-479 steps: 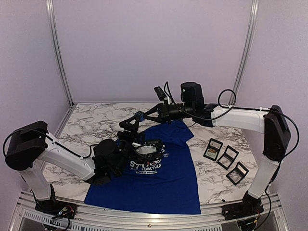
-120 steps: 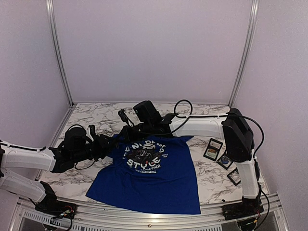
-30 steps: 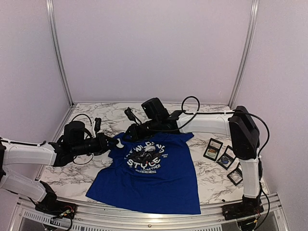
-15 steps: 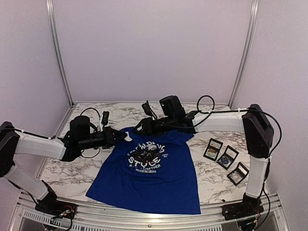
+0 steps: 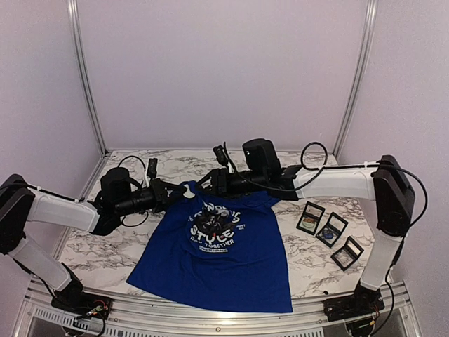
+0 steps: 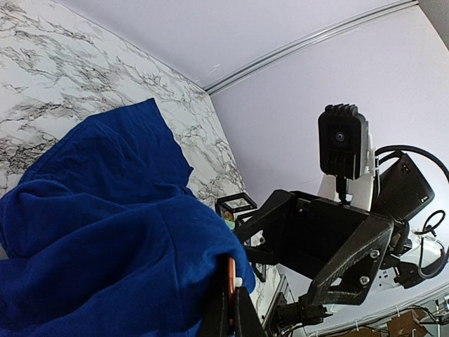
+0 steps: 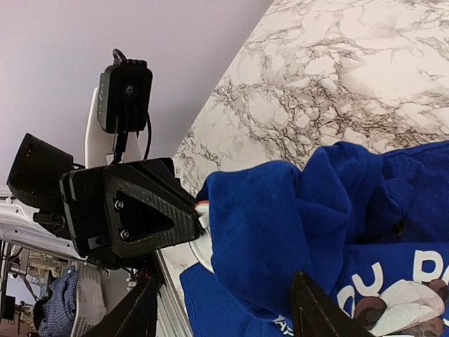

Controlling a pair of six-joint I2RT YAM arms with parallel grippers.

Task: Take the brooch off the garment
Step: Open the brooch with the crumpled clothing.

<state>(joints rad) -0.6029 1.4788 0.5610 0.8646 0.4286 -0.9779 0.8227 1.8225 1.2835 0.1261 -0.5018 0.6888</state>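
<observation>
Two grippers work the collar end of the garment [image 5: 224,260], a royal-blue T-shirt lying print-up across the middle of the marble table [image 5: 98,249], hem toward 6 o'clock. The left gripper [image 6: 230,286] is clamped tight on a small white and orange piece fixed to the blue cloth at about 10 o'clock of the panda print [image 5: 212,226], holding that shoulder up off the table. The right gripper [image 7: 223,282] reaches in from about 3 o'clock with its jaws spread wide, gripping nothing, the bunched cloth just ahead of it. The white and orange piece [image 7: 202,206] shows right at the left fingertips. It may be the brooch, but I cannot tell for sure, and no pin is plain elsewhere on the shirt.

The step in hand looks like one arm bracing the cloth while the other takes the pin. To do it well, the left arm should hold its pinch firm on the white piece. The right should line its fingers square to the bunched cloth, close on that alone, and hold it while the left pulls slowly straight away from the fabric. Three dark display cases [image 5: 332,229] sit at 3 o'clock of the shirt, a likely place to set it down.
</observation>
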